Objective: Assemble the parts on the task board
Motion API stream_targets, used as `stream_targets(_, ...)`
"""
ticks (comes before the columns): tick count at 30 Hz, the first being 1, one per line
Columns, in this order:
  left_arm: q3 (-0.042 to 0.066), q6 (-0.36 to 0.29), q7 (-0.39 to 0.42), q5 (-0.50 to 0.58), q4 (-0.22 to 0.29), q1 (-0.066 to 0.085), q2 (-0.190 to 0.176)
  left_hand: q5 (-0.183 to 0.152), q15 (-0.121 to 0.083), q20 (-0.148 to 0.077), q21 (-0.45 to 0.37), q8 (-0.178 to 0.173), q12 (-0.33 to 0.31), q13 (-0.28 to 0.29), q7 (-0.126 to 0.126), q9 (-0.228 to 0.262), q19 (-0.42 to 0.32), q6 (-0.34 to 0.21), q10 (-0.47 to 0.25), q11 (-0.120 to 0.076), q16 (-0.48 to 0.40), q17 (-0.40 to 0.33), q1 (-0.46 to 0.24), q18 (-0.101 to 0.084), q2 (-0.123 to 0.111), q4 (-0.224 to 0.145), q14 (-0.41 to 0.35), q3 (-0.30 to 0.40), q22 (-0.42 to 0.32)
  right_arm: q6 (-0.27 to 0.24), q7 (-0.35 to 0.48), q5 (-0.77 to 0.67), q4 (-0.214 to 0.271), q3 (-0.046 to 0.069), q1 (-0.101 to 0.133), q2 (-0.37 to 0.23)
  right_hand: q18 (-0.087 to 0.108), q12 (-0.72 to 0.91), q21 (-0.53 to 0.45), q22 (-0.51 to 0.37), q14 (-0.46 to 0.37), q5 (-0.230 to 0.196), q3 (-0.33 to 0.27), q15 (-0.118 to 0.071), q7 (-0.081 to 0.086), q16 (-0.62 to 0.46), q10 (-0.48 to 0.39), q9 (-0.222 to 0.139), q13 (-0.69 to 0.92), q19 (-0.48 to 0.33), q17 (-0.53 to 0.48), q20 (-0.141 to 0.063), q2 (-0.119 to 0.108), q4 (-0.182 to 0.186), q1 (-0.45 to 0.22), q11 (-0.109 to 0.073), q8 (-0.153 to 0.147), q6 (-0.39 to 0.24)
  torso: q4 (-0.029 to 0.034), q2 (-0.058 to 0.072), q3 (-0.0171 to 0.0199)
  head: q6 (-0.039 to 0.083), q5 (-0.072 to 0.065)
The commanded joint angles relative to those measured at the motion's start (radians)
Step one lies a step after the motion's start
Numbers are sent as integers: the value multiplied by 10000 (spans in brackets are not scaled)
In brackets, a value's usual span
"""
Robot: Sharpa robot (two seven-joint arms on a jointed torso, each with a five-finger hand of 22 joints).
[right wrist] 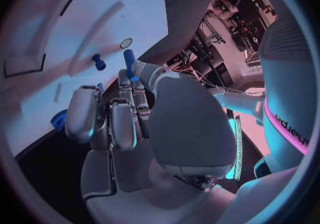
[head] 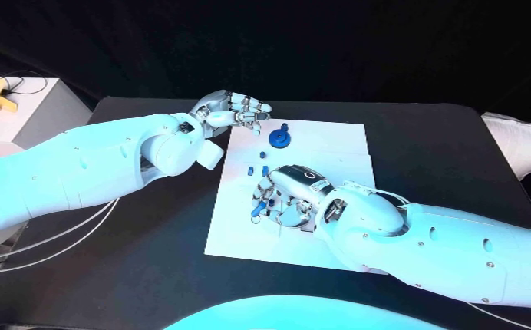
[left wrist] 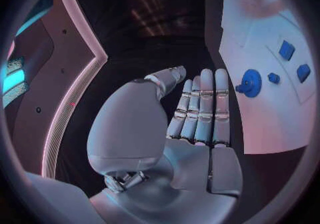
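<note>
Your right hand (head: 290, 192) sits low over the middle of the task board (head: 332, 153), and its fingers (right wrist: 133, 69) pinch a small blue peg (right wrist: 128, 56), long axis roughly in line with the fingers. Ahead of the peg's tip lies a small round outline drawn on the board, with another blue peg (right wrist: 98, 63) near it; whether that outline is the target you can't be sure from here. Your left hand (head: 227, 111) hovers off the board's far-left corner, fingers straight and empty, beside the blue gear (head: 281, 140).
</note>
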Motion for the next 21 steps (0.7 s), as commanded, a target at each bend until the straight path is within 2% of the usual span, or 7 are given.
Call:
stream_targets(1, 6, 169, 50, 57, 16, 8, 27, 34, 63, 55, -51, -38, -53, -10, 6, -14, 35, -46, -12, 42, -64, -11, -29, 134, 74, 0, 34, -36, -13, 332, 67, -166, -12, -19, -31, 44, -133, -46, -76, 888, 305, 79, 56, -25, 40, -30, 687, 216, 9, -13, -24, -58, 111, -40, 13, -611, 34, 13, -6, 6, 3, -43, 16)
stream_targets(8, 6, 168, 42, 57, 9, 8, 22, 34, 63, 55, -51, -38, -53, -10, 6, -14, 35, -46, -12, 42, -64, -11, -29, 134, 74, 0, 34, -36, -13, 498, -3, -285, -25, -39, -50, 81, -137, -60, -53, 900, 305, 97, 73, -23, 42, -29, 690, 229, 13, -9, -23, -56, 115, -65, -5, -609, 41, 1, -2, 3, 6, -85, 11)
stream_targets(21, 6, 169, 26, 56, 9, 8, 9, 34, 65, 57, -66, -40, -51, -12, 7, -15, 40, -45, -15, 43, -68, -12, -45, 133, 82, 15, 36, -41, -23, 766, -224, -775, -73, -61, -84, 95, -136, -67, -61, 898, 305, 107, 83, -23, 41, -27, 693, 237, 15, -11, -18, -55, 115, -83, -13, -608, 47, -3, -1, -11, -14, -111, 10)
